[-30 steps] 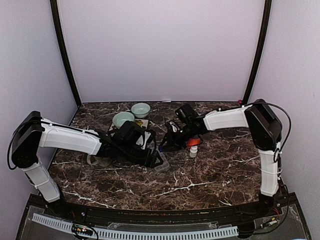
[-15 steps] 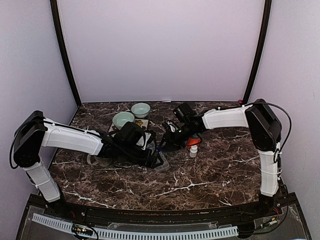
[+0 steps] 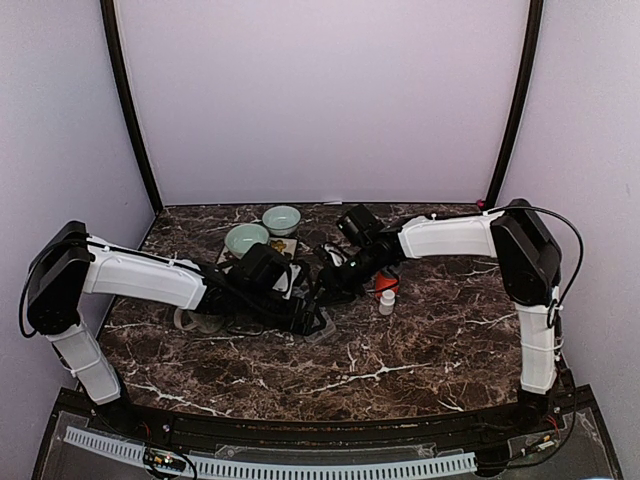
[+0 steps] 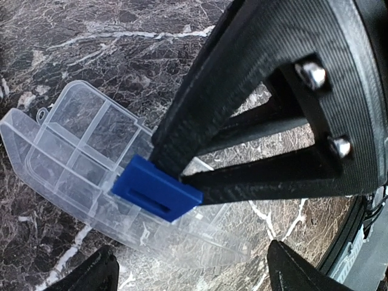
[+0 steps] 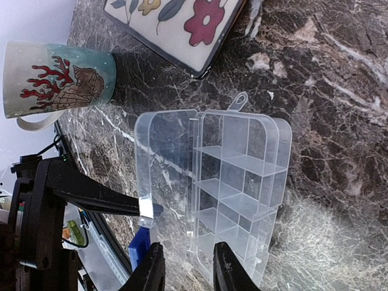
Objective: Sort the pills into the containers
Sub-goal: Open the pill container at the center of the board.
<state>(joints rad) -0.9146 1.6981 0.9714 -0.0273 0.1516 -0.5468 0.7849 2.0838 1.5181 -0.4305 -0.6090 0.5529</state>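
The clear organiser box [image 5: 242, 182] lies on the marble with its lid [image 5: 163, 157] swung open, and its small cells look empty. No pills are in view. My right gripper [image 5: 188, 267] hovers over the box's near end; its jaws stand a narrow gap apart with nothing gripped. My left gripper [image 4: 194, 276] is wide open, its tips either side of the lid's [image 4: 200, 236] outer edge. In the right wrist view a thin black finger [image 5: 91, 197] of the left gripper touches the lid's rim. From above, both grippers [image 3: 305, 318] [image 3: 328, 285] meet at the box [image 3: 320, 328].
A cream mug [image 5: 60, 79] with red coral print lies left of the box. A flowered tile [image 5: 176, 24] is behind it. Two pale green bowls [image 3: 245, 238] [image 3: 282, 218] stand at the back. A small white bottle [image 3: 386, 303] and a red-capped one [image 3: 385, 285] stand right of the grippers.
My left gripper's jaws have opened wider. My right arm has swung a little to the left, closer to the box. The box has barely shifted.
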